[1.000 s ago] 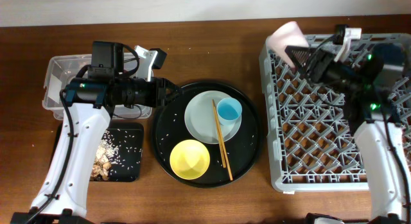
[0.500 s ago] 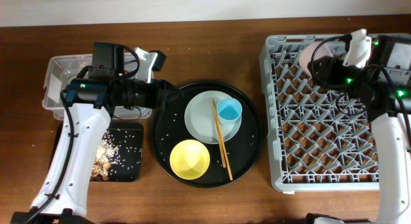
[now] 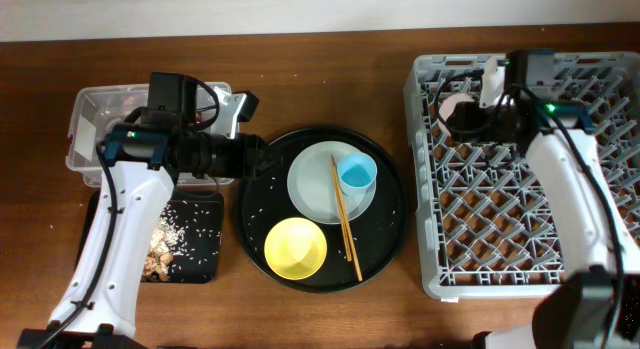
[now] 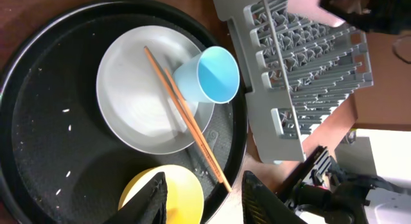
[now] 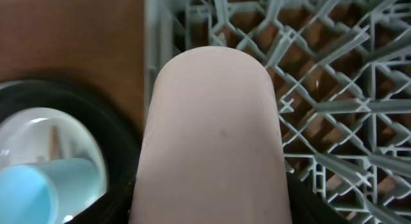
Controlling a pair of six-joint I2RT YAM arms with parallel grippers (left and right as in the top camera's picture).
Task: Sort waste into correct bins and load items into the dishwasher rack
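One item is almost loaded. A second ago the pink cup (image 3: pixel 456 111) hung over the far left corner of the dishwasher rack (image 3: pixel 500 249). Now it is down among the pegs just inside that corner, and I cannot tell whether it rests on them yet. My right gripper (image 3: pixel 478 117) is still closed around the cup's body, so I judge the placement unfinished until the cup is released.

My left gripper (image 4: pixel 205 198) has barely shifted. It hovers over the left side of the round black tray (image 3: pixel 390 234), its jaws a little wider than before, about a third open and holding nothing.

The blue cup (image 3: pixel 357 173), plate (image 3: pixel 310 184), chopsticks (image 3: pixel 346 224) and yellow bowl (image 3: pixel 295 247) lie on that tray as they did a second ago, so four items remain to load.
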